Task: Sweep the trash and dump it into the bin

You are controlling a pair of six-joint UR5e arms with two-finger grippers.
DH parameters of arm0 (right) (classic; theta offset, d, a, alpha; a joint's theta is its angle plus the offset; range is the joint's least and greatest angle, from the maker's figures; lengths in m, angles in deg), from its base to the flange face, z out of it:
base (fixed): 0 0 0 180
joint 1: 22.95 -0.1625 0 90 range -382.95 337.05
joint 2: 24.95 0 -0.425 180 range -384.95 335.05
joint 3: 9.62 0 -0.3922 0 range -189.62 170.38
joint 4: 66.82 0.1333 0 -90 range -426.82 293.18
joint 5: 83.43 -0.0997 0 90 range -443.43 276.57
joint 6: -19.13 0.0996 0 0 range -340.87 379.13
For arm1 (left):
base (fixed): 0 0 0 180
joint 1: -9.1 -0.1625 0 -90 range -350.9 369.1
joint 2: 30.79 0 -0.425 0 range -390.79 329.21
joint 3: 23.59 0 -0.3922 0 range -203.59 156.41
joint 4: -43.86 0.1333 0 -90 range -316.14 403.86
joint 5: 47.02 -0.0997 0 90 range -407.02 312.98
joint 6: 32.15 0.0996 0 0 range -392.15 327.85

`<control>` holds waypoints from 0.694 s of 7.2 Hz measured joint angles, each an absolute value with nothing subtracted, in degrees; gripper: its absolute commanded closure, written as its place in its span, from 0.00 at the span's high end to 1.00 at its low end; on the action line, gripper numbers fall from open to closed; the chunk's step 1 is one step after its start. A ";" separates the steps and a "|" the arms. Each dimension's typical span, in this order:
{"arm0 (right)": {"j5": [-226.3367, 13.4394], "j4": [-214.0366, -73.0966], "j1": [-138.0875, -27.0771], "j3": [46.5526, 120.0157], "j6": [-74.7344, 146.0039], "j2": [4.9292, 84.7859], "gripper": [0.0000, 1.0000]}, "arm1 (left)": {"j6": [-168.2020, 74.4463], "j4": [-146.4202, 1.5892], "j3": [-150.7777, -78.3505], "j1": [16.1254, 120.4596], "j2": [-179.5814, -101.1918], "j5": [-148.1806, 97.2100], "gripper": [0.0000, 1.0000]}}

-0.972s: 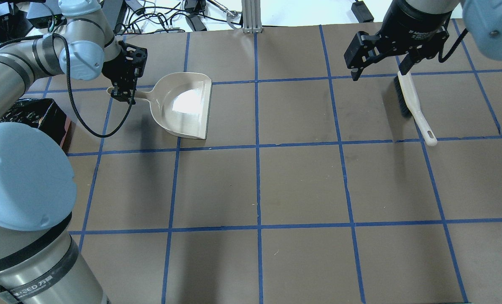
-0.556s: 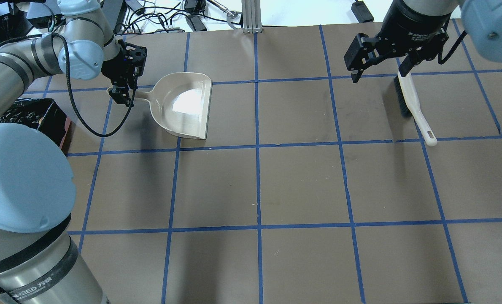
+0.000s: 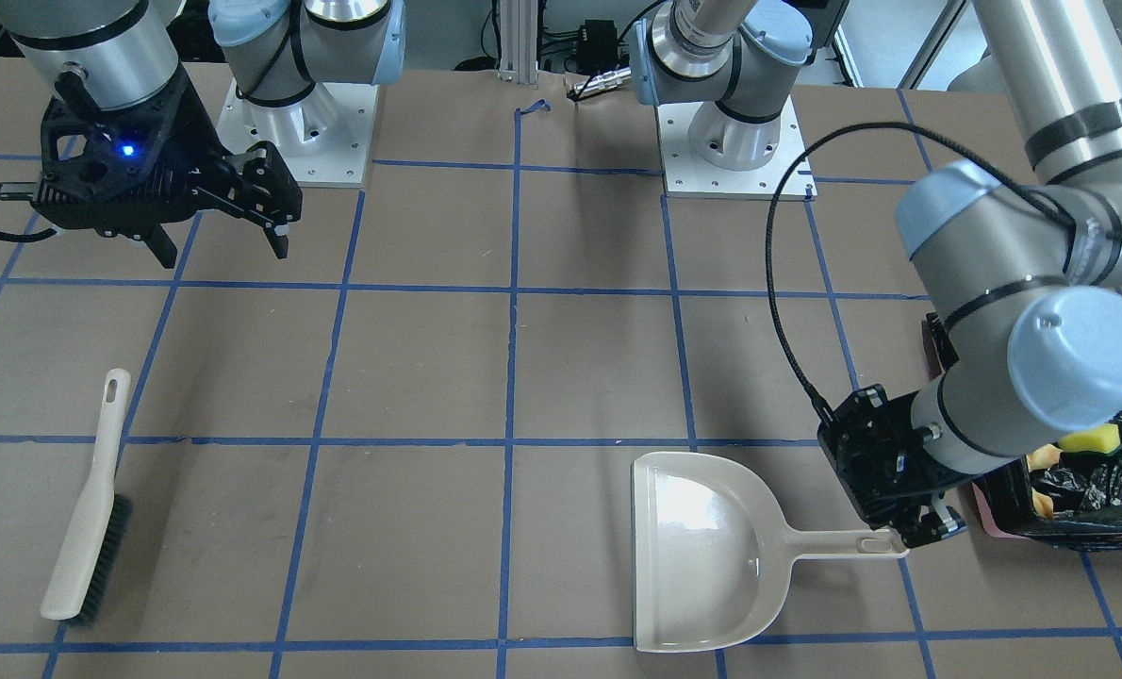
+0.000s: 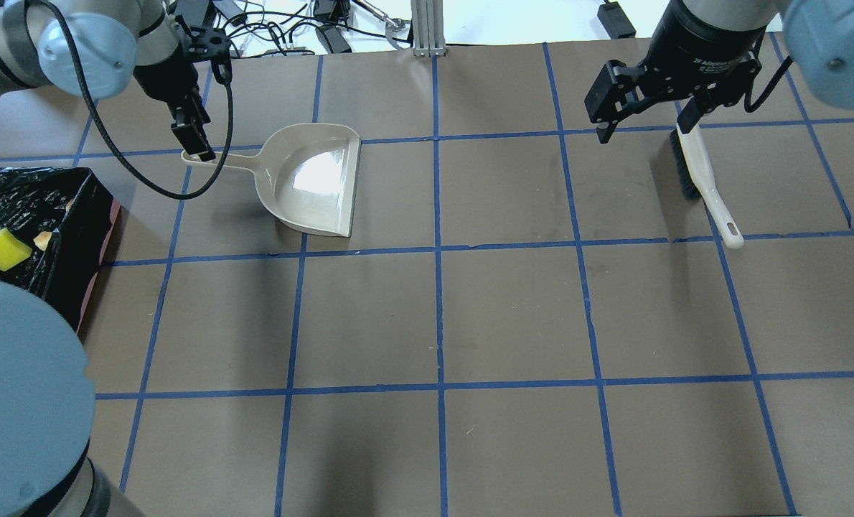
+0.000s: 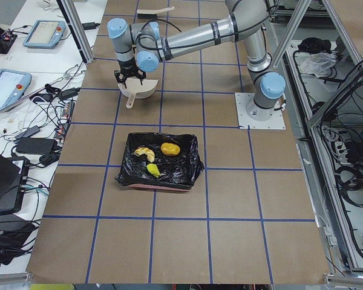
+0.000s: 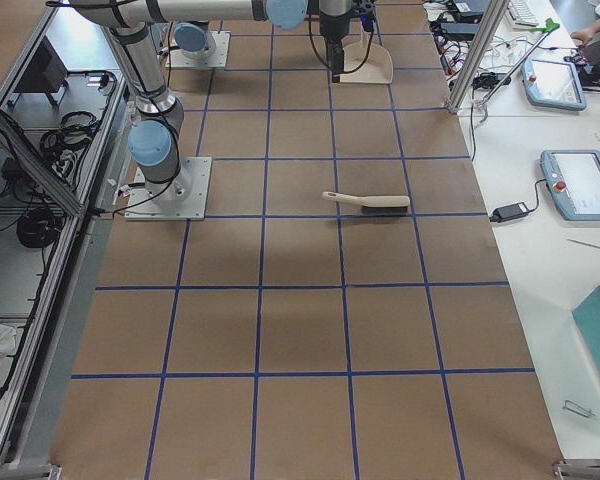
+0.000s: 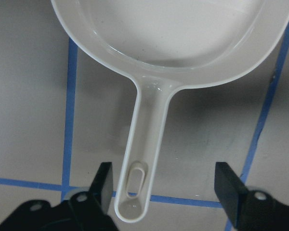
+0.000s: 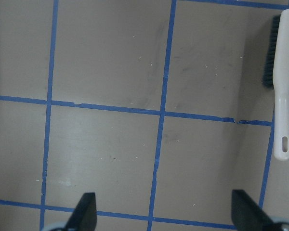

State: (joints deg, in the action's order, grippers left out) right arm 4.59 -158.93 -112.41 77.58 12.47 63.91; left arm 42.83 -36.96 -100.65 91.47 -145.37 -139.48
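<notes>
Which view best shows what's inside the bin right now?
Exterior left: the bin is unobstructed, with the lump, pastry and sponge all visible. Overhead crops it, showing mainly the sponge; front-facing hides most behind the left arm.

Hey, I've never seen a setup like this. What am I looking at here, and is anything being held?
Two robot arms stand at a taped table. Four wide pictures come from fixed cameras around it; the two close-ups come from cameras on the wrists. An empty dustpan and a brush lie on the table. The trash, three small pieces, sits in the black-lined bin. The left gripper hangs open over the dustpan's handle; the right gripper is open near the brush. Nothing is held.
</notes>
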 measured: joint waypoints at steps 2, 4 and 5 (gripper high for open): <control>5.13 -158.85 -112.33 77.66 12.40 64.24 1.00 | 20.33 -44.33 -101.18 92.85 -138.28 -139.30 1.00; 5.45 -158.77 -112.30 77.75 12.49 64.76 1.00 | -5.23 -50.65 -102.31 94.14 -131.70 -138.85 1.00; 5.49 -158.76 -112.28 77.79 12.40 64.86 1.00 | -15.87 -52.41 -103.61 95.63 -128.60 -138.69 1.00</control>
State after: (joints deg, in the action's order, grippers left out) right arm 5.49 -158.76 -112.28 77.79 12.40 64.86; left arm -15.87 -52.41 -103.61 95.63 -128.60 -138.69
